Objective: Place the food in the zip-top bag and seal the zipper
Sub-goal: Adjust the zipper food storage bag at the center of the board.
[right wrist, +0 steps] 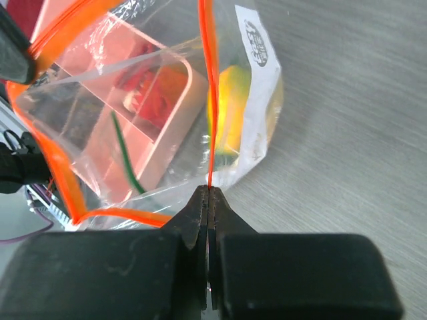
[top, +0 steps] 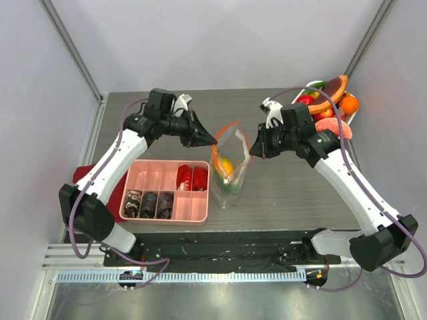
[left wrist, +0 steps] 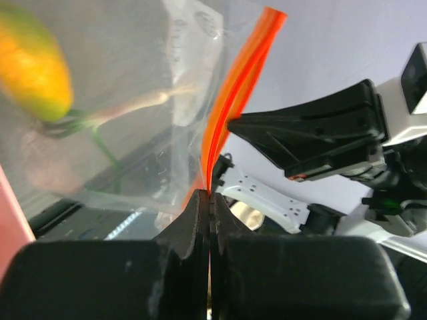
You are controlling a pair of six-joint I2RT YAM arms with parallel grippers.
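The clear, crinkly zip-top bag (top: pixel 237 143) hangs from the two grippers above the grey wood-grain table (top: pixel 293 200), just beside the pink compartment tray (top: pixel 150 175). The left fingers (left wrist: pixel 195 217) are pressed together on one end of its thin orange-red zipper strip (right wrist: pixel 208 80), and the right fingers (right wrist: pixel 195 213) pinch the opposite end. Holding both ends probably serves to stretch the mouth taut for sealing; for now the strip gapes in a loop. A glossy yellow toy fruit (right wrist: pixel 230 107) with a green stem lies inside the bag.

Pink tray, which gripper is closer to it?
Left. The left gripper pinches the bag just beyond the tray; the right gripper holds the bag's opposite side.
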